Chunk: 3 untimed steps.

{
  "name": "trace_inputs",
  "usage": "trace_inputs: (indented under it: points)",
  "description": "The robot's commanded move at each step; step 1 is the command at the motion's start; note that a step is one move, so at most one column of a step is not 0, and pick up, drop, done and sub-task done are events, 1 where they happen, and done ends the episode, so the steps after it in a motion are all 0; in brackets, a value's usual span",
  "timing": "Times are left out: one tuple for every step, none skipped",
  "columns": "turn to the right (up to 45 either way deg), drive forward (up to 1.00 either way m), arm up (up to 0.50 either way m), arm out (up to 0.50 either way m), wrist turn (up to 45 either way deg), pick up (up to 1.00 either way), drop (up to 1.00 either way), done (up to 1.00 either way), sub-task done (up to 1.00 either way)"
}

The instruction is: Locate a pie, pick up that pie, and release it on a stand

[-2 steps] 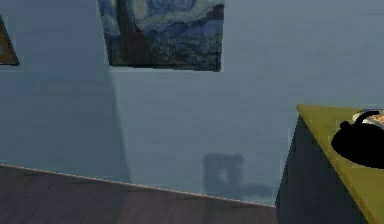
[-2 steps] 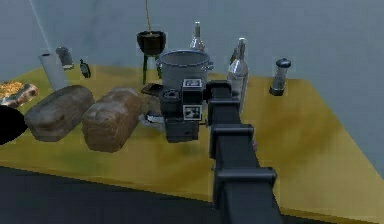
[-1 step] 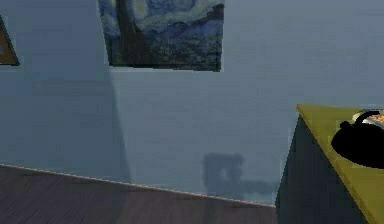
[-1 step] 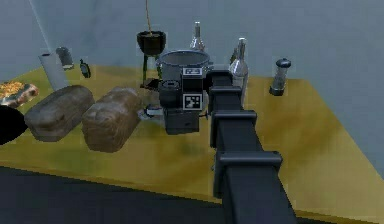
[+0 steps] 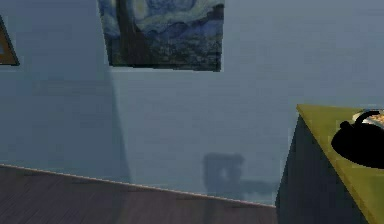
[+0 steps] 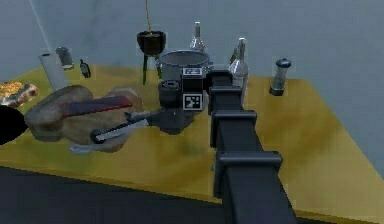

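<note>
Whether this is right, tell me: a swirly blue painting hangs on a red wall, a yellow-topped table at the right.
Wrong: the wall is pale blue, not red, per the forward view. The swirly blue painting does hang on it, the yellow-topped table at the right.

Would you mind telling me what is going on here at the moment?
The Stretch's arm reaches out over a yellow table, with its jaws at a round tan thing, likely the pie, which lies on the table. Whether the jaws hold it cannot be told. Bottles and a pot stand behind them.
</note>
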Motion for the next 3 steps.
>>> trace_inputs:
  points:
    - [0.0, 0.0, 0.0, 0.0, -45.0, 0.0, 0.0, 0.0, 0.0]
    - [0.0, 0.0, 0.0, 0.0, -27.0, 0.0, 0.0, 0.0, 0.0]
    - [0.0, 0.0, 0.0, -0.2, 0.0, 0.0, 0.0, 0.0, 0.0]
